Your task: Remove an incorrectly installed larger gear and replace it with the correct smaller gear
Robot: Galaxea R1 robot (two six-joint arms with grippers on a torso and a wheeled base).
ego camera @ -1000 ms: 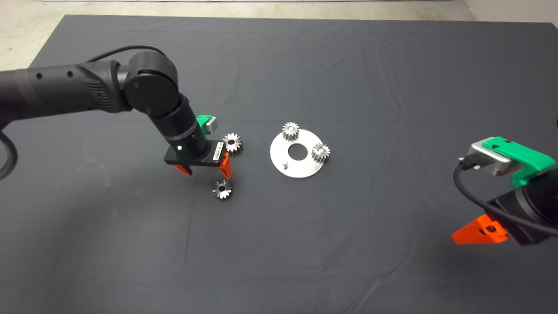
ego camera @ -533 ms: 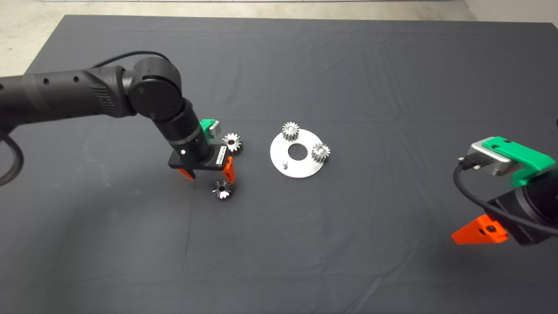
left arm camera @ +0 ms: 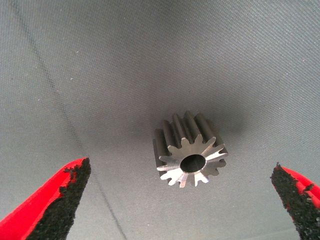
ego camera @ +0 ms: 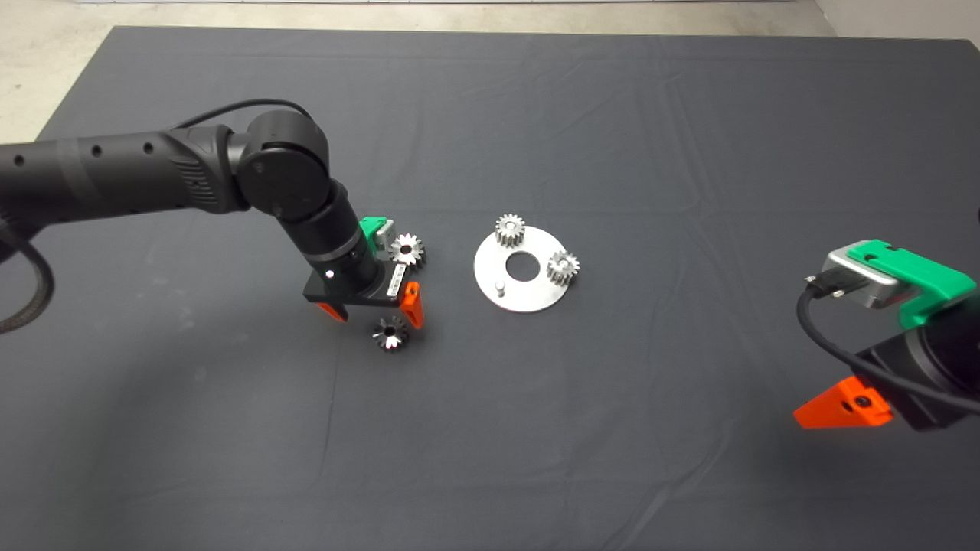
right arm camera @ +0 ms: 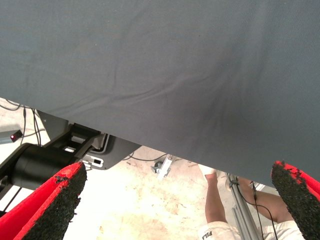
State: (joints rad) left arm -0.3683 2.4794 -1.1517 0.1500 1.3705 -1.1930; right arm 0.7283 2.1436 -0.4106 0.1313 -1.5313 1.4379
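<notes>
Left gripper [ego camera: 380, 314] over smaller gear [left arm camera: 191, 149], jaws spread wide.
Gear upright on desk [ego camera: 536, 428] mat between fingers, untouched; larger gear [ego camera: 406, 249] nearby, edge hidden. Right gripper [ego camera: 842, 405] parked, jaws apart.

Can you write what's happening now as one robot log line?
left gripper: open, above smaller gear on mat | right gripper: open, parked lower right

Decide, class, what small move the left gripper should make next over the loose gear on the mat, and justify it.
Probably lower straight down, then close. The left gripper is open above the smaller gear, which lies on the mat between its fingers but untouched. The plate has a bare pin waiting.
</notes>
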